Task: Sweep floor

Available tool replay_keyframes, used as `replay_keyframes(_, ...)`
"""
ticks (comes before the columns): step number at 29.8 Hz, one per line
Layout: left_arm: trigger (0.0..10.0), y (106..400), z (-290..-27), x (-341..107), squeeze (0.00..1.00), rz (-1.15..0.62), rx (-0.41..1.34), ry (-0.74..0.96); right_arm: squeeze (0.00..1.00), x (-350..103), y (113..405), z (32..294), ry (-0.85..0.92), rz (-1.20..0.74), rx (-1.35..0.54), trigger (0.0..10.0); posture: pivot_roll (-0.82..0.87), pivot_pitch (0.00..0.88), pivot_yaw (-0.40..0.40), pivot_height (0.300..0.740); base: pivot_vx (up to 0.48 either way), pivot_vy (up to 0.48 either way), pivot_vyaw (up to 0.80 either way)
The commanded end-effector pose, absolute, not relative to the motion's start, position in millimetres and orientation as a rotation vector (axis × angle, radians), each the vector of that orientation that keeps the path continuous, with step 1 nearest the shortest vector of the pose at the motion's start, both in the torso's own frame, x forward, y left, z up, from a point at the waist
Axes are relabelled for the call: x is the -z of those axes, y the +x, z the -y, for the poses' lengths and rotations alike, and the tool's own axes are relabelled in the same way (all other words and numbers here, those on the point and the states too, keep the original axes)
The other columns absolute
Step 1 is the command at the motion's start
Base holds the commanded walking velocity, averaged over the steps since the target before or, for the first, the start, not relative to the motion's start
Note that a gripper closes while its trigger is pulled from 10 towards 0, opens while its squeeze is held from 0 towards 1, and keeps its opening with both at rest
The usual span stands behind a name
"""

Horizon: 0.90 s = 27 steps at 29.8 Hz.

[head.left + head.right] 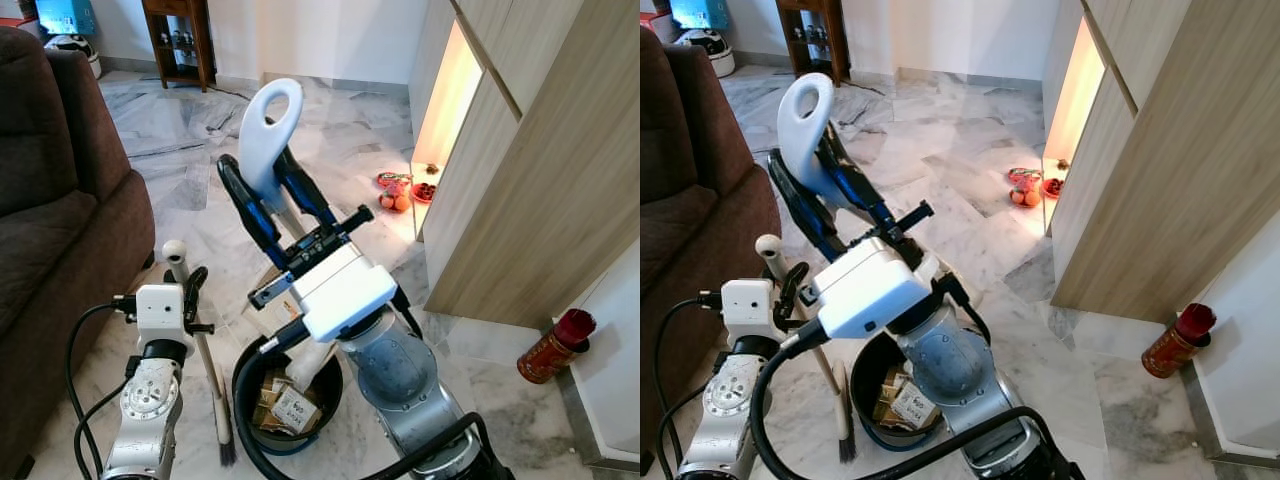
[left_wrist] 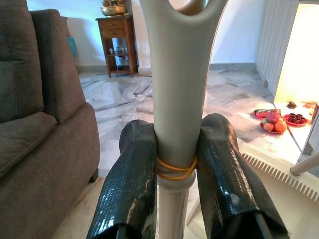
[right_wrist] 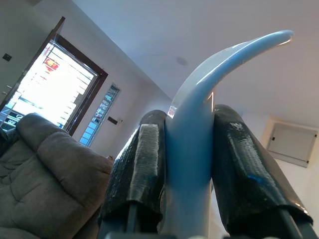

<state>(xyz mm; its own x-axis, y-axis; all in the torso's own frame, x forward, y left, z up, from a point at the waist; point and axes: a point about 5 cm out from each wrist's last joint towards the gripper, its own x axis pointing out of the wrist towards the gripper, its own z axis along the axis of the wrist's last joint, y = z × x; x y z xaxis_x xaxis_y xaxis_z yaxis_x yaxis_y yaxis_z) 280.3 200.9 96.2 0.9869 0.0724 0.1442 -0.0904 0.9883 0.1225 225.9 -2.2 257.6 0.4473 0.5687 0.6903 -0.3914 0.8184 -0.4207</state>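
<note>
Grippers you run: two, left [image 1: 190, 290], right [image 1: 272, 195]
Brooms: one [image 1: 210, 375]
Dustpans: one [image 1: 268, 135]
Sofas: one [image 1: 50, 200]
Red cans: one [image 1: 555, 345]

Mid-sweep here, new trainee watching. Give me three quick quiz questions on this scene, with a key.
1. True or false: the right gripper is shut on the dustpan handle.
2. What does the left gripper hold: A) broom handle, B) red can, C) sofa cushion?
3. What lies in the dustpan?

Key: 1 true. 2 A. 3 Nothing.
</note>
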Motion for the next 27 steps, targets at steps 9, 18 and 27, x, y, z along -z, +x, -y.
replay_keyframes(9,10.0,283.2,-197.7,-102.4,0.0,0.176,-0.068,0.123,0.0,-266.9,218.4,0.4,-0.27,1.036,-0.607,10.0,0.06,0.038,-0.055,0.74,0.0,0.0,0.0)
replay_keyframes(18,10.0,283.3,-197.1,-102.0,0.0,0.174,-0.065,0.122,0.0,-266.1,228.0,7.5,-0.249,0.99,-0.543,10.0,0.06,0.038,-0.055,0.74,0.0,0.0,0.0)
replay_keyframes(27,10.0,283.3,-196.5,-101.7,0.0,0.172,-0.061,0.121,0.0,-262.1,272.7,53.2,-0.345,0.889,-0.275,10.0,0.06,0.039,-0.054,0.74,0.0,0.0,0.0)
